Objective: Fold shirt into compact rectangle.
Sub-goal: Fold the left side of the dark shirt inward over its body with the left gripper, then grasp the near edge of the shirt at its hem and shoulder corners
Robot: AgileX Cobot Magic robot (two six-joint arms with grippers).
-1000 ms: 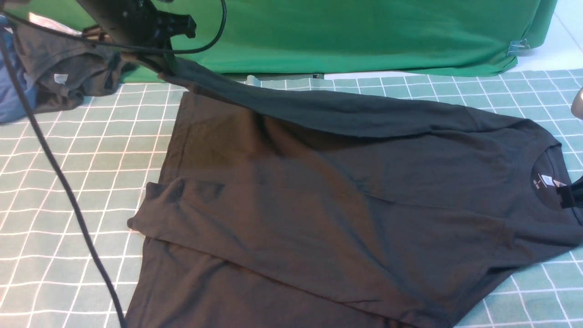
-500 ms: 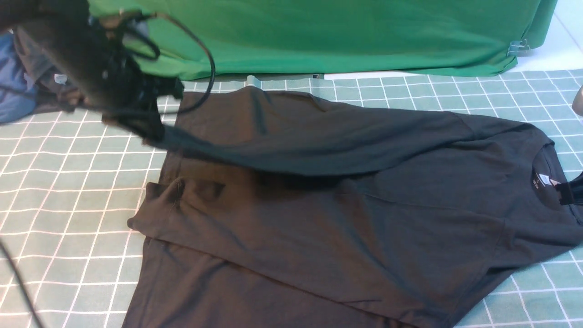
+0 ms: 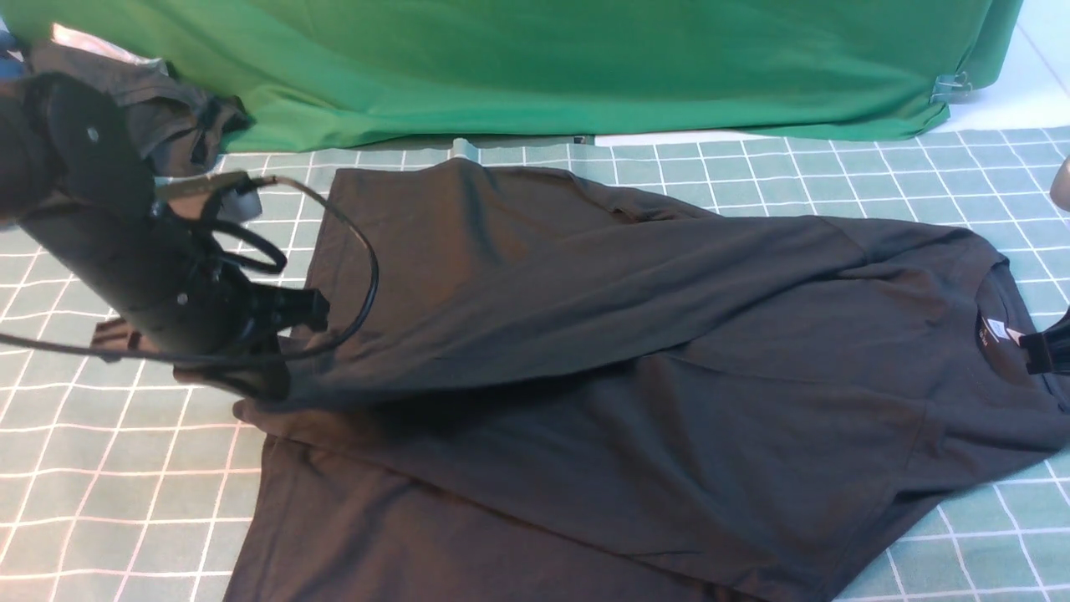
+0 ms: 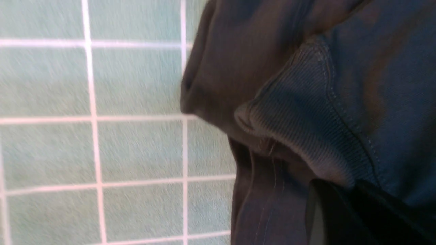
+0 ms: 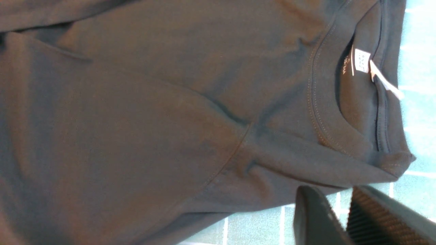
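Observation:
The black shirt [image 3: 627, 359] lies spread on the checked table, its round neck and white neck label [image 3: 995, 329] at the right. My left gripper [image 3: 267, 385] is at the shirt's left edge, shut on the ribbed sleeve cuff [image 4: 299, 112]. That sleeve stretches from it diagonally across the shirt's body to the right shoulder. In the left wrist view the left gripper [image 4: 344, 185] is dark and buried in cloth. My right gripper [image 3: 1049, 351] hovers beside the collar. In its wrist view the right gripper [image 5: 335, 194] is open, with only tablecloth showing in the gap, just off the shirt [image 5: 153, 119].
A big green cloth [image 3: 585, 67] hangs along the far edge, held by a clip [image 3: 953, 84]. A smaller dark grey-brown garment [image 3: 167, 109] is heaped at the far left. The left arm's cable [image 3: 364, 276] loops over the shirt's left edge. Checked tablecloth [image 3: 100, 468] shows at near left.
My left arm has swung from the far left toward me, dragging the sleeve down across the shirt's body. The right gripper's jaws have parted a little beside the collar.

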